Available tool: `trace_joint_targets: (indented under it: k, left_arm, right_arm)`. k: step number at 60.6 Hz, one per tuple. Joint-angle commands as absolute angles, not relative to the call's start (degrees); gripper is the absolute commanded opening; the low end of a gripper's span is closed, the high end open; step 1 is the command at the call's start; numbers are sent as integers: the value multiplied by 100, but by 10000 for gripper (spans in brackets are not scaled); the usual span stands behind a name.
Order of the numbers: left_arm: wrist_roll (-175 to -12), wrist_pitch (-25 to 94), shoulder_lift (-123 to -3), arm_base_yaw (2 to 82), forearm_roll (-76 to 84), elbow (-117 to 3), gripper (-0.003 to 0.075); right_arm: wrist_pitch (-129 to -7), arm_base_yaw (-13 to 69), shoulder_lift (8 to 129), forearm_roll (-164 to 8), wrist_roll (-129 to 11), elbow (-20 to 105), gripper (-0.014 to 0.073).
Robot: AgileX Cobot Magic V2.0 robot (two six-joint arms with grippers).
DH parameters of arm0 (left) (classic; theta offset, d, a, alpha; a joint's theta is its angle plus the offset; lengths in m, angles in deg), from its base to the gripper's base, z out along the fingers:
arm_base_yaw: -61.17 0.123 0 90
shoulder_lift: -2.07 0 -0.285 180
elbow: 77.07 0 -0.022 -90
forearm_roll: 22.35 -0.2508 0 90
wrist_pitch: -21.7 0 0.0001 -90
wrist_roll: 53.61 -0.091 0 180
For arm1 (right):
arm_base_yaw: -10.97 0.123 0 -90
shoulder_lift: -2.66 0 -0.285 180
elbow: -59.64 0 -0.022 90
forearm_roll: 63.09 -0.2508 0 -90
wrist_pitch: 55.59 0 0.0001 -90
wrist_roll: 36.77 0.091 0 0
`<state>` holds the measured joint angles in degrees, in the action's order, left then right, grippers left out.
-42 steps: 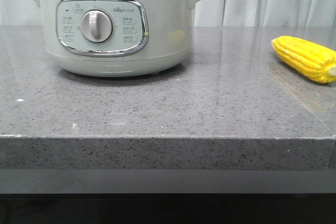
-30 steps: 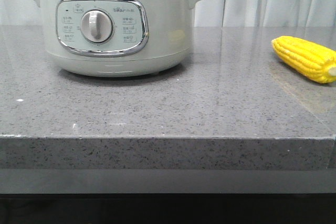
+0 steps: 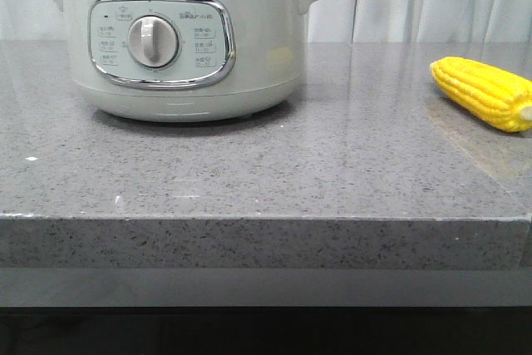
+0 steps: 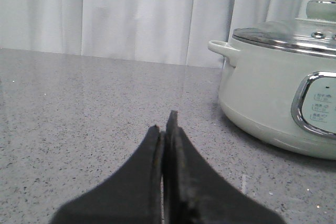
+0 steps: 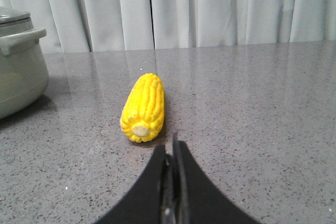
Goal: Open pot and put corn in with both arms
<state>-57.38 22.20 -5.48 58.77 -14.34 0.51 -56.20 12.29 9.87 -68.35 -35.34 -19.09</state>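
Corn [image 5: 144, 107] is lying on the countertop [image 3: 332, 164] right of the lidded pot [image 3: 179, 39] while I am holding both pincers, left [image 4: 164, 129] and right [image 5: 170, 153], clenched empty, needing to open toward lid and cob.

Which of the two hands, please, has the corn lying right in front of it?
The right hand: the corn lies just ahead of its shut fingers, pale end toward it. The left hand faces bare counter beside the pot.
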Motion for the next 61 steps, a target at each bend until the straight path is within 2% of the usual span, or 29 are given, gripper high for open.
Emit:
trace_joint_targets:
  k: [1,8,19,35,48,61]
  left_arm:
    - [-5721,1512,-435,5828,-1397,72,-20]
    - [-5721,1266,-435,5828,-1397,60,-20]
    - [-5721,1300,-456,5828,-1397,-420,-20]
    - [-5721,2618,-617,5828,-1397,-2125,-20]
    - [-5721,4448,-1722,5828,-1397,-3857,-20]
    - [-5721,4774,-2582,5828,-1389,-4119,-20]
  right_arm:
    - [-5020,1197,854,-6793,-3556,-1912,-67]
    - [-4815,1197,854,-6793,-3556,-1889,-67]
    - [-5195,1197,854,-6799,-3556,-1320,-67]
    - [-6447,1197,1371,-6752,-3612,200,-67]
    - [-7929,1197,2571,-6747,-3773,1739,-67]
    - [-8642,1197,3374,-6747,-3773,2175,-67]
